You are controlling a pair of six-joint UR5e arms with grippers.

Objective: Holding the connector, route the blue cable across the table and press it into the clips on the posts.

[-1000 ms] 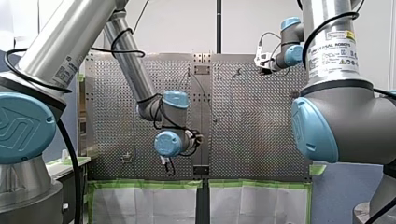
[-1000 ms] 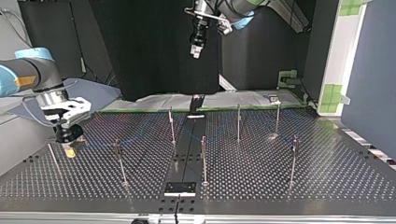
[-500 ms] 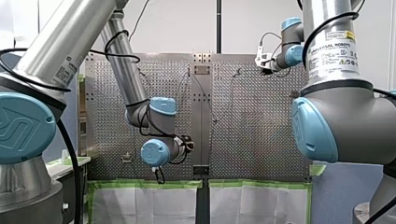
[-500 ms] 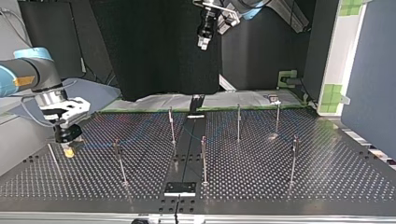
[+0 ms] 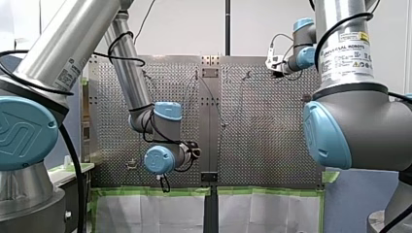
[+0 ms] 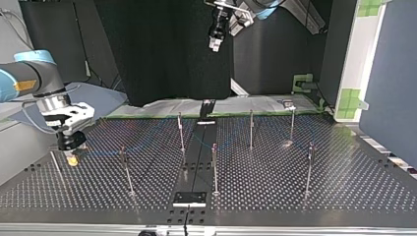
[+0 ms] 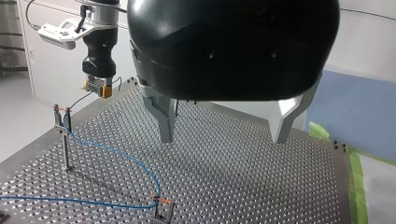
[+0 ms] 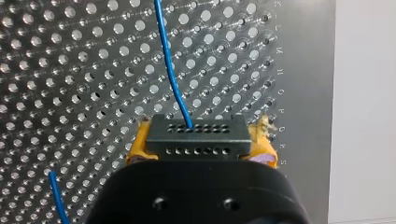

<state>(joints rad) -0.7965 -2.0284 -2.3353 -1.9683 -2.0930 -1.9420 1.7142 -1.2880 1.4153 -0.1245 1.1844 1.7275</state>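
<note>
My right gripper (image 6: 72,156) is low over the perforated table (image 7: 243,186), with its yellow pads (image 8: 135,150) clamped on the sides of the black connector (image 8: 196,136). The blue cable (image 7: 116,151) leaves the connector's face and runs to the nearest post (image 7: 66,149), just beside the connector. It passes that post's clip (image 7: 61,116), sags on to a second clip (image 7: 163,207) farther from the connector, then runs on away from it. Whether it is fully seated in either clip I cannot tell.

My left gripper (image 7: 224,139) is high above and well apart from the connector, fingers spread wide, nothing between them.

Risks, as I judge them:
- The span from the connector to the nearest post is short. Drawing the connector away from that post could tug the wire out of the clip or bend the thin post.
- The loop between the two clips hangs slack. Moving the connector toward it would add slack, and the wire could lift out of the second clip.
- The grip is on the connector's sides only, so a sideways pull from the cable could twist it in the pads.
- The other posts (image 6: 214,167), far from the connector, show no cable I can trace. The wire is faint there, so a missed clip is easy to overlook.
- If the left arm descends toward the connector, its open fingers could snag a post.
</note>
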